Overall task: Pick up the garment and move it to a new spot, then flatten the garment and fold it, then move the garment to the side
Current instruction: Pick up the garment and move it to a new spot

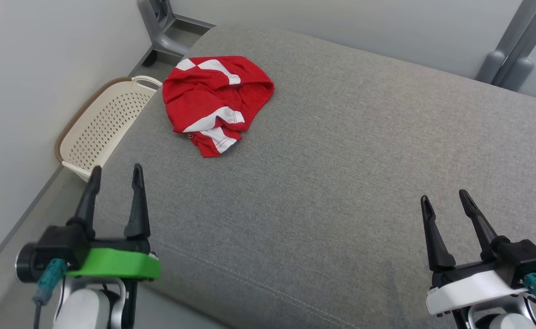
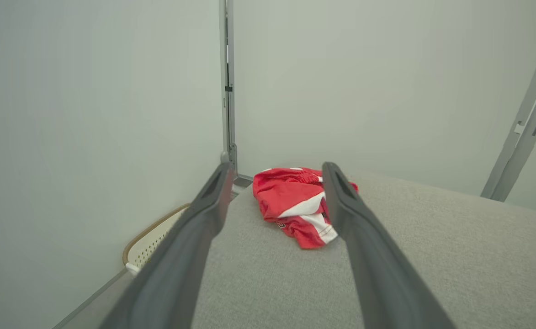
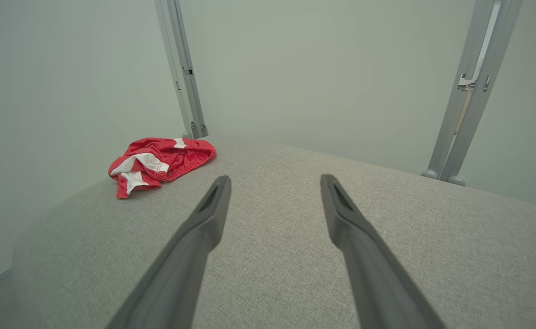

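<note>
The garment (image 1: 215,103), red with white panels, lies crumpled in a heap on the grey cushion (image 1: 341,192), near its far left corner and touching neither gripper. The left gripper (image 1: 116,171) hovers at the cushion's near left edge and the right gripper (image 1: 444,195) over its near right part, both well apart from the garment, each with its fingers spread wide and nothing between them. A cream perforated basket (image 1: 103,125) sits low just beside the cushion's left edge, and grey metal posts (image 1: 507,50) rise behind the cushion's far edge.
</note>
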Available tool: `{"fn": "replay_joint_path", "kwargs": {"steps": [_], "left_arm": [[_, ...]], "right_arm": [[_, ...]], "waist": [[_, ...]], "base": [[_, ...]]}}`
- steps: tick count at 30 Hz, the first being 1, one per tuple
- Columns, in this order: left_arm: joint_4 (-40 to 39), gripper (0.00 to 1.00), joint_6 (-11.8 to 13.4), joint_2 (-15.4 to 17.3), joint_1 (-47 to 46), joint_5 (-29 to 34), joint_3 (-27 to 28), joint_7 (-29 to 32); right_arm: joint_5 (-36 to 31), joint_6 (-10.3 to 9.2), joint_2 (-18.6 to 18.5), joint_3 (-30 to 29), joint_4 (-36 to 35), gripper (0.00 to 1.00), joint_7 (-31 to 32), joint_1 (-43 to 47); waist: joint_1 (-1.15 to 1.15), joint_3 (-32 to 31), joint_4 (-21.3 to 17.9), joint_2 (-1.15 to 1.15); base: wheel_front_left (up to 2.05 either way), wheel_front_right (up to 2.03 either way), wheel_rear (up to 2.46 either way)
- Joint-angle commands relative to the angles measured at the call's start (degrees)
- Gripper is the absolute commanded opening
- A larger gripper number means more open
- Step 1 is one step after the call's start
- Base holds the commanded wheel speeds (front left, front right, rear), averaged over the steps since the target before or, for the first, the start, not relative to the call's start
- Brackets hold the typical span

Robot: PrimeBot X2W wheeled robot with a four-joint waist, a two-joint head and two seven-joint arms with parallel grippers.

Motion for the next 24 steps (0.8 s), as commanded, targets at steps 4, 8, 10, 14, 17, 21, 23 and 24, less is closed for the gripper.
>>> {"fn": "replay_joint_path", "kwargs": {"steps": [4, 8, 10, 14, 17, 21, 23, 24], "left_arm": [[-2.62, 1.00, -1.13, 2.53, -8.27, 0.02, 0.84, 3.10], [-2.81, 1.00, -2.50, 5.06, -17.24, 0.17, 0.93, 8.27], [-2.19, 1.00, -3.53, 5.87, -22.23, -0.29, 0.42, 11.27], [3.55, 1.00, -5.46, 7.23, -31.34, -2.31, -0.25, 18.11], [10.64, 1.00, -6.70, 7.50, -36.94, -4.61, -1.17, 22.64], [21.09, 1.00, -7.58, 6.91, -41.88, -7.91, -2.09, 26.82], [23.62, 1.00, -7.79, 6.87, -42.84, -8.56, -2.29, 27.56], [26.28, 1.00, -7.91, 6.86, -43.69, -9.28, -2.51, 28.30]], "right_arm": [[-0.13, -0.09, -1.18, 0.48, -1.09, 1.00, 0.69, -1.88], [-0.43, -0.09, -2.03, 0.59, -2.26, 1.00, 1.43, -3.06], [-0.44, -0.09, -2.49, 0.25, -2.75, 1.00, 1.71, -3.46], [-0.58, -0.09, -2.85, 0.27, -3.60, 1.00, 1.96, -4.77], [-0.41, -0.09, -3.28, 0.20, -3.80, 1.00, 1.91, -5.71], [-0.35, -0.09, -3.93, 0.07, -3.77, 1.00, 2.03, -7.00], [-0.28, -0.09, -4.10, 0.12, -3.82, 1.00, 2.09, -7.18], [-0.26, -0.09, -4.31, 0.26, -3.88, 1.00, 2.16, -7.45]], "waist": [[0.00, 2.81, -2.03, 0.00], [0.00, 5.56, -4.28, 0.00], [0.00, 7.11, -5.28, 0.00], [0.00, 10.15, -7.42, 0.00], [0.00, 12.34, -8.84, 0.00], [0.00, 14.87, -10.08, 0.00], [0.00, 15.45, -10.34, 0.00], [0.00, 16.08, -10.61, 0.00]], "base": [[0.00, 0.00, 0.00], [0.00, 0.00, 0.00], [0.00, 0.00, 0.00], [0.00, 0.00, 0.00], [0.00, 0.00, 0.00], [0.00, 0.00, 0.00], [0.00, 0.00, 0.00], [0.00, 0.00, 0.00]]}}
